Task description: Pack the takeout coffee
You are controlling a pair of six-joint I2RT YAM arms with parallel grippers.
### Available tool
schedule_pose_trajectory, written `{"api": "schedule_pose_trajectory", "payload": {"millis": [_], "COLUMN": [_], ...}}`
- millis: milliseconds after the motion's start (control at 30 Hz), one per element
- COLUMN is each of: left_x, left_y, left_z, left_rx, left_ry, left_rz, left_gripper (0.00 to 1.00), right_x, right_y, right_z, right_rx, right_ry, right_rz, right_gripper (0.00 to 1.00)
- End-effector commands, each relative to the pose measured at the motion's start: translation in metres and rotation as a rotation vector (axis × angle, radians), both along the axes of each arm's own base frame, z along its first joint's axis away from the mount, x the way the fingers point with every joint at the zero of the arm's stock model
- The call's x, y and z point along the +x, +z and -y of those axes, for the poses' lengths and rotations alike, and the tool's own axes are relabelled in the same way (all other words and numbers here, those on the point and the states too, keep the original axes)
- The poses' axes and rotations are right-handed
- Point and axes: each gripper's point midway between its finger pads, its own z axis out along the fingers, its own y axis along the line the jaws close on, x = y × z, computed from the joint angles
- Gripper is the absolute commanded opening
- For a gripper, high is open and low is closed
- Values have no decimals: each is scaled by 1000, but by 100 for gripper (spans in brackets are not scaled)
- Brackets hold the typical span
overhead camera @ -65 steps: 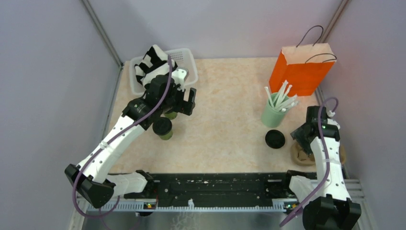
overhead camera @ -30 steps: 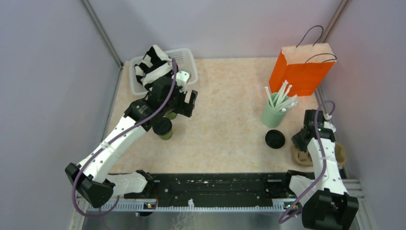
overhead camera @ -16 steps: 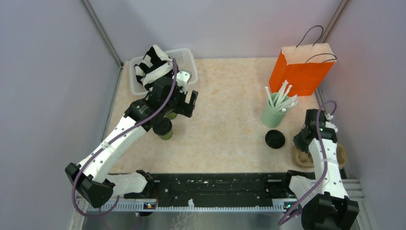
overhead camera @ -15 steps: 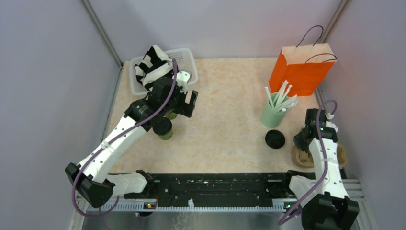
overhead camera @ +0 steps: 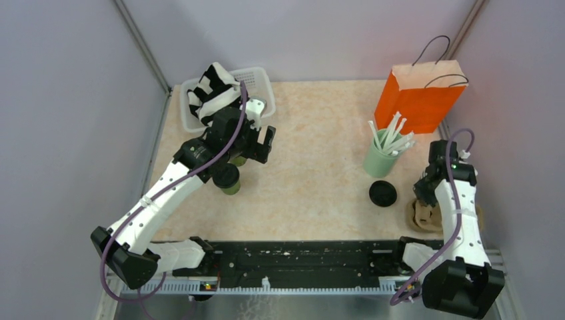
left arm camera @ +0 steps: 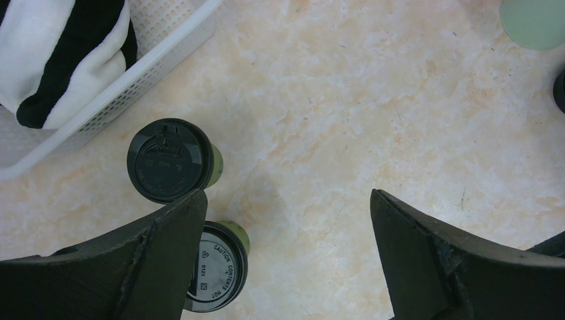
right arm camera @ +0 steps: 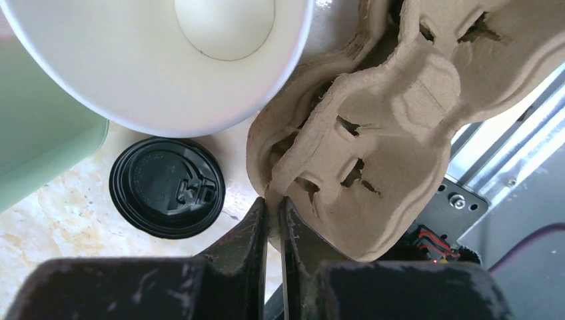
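Since a moment ago, the right gripper is closed tighter; the tray rim is pinched in it. The left gripper is held spread wide over two lidded cups on the table. The thin rim could be torn if pulled hard.

The left arm reaches from its base at the table's near edge diagonally toward the table's far left corner, wrist bent downward. The left end effector hangs above the table, fingers spread wide with nothing between them. The right arm stands folded along the table's right edge, and the right end effector points down, fingers pinched on the rim of a cardboard cup carrier
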Motion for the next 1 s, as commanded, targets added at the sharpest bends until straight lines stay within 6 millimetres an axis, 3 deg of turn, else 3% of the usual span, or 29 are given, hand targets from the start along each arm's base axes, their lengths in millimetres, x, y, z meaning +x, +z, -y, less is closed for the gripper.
{"api": "schedule_pose_trajectory", "payload": {"millis": [0,167,367,567,667,800,967], "left_x": [6,9,10,15,20,27,21], "left_y": [11,11,10,13,21,38,62], "left_z": [6,7,10,14,18,31,56], "left_rx": [-14,-11,-13,-13,-22,-77,-306], "left_ry": [-19,-17,-20,-18,-14,-25,-110], "left_rz": [48,50,42,36,39,39,-55], "left_gripper": [98,98,98,98,98,98,98], "right_x": [-15,-26,-26,-30,-30,-22,13], "right_y": [23,39,64,98,129,190,278], "right_z": [10,14,20,21,22,21,0], "right_rx": [-47,-79,-120,-143,-165,-233,-304], "right_ry": [-53,-67,-59,-61,-39,77,335], "right_rz": [-35,-52,-26,23,84,245,589], "right_gripper": [0,0,0,0,0,0,0]}}
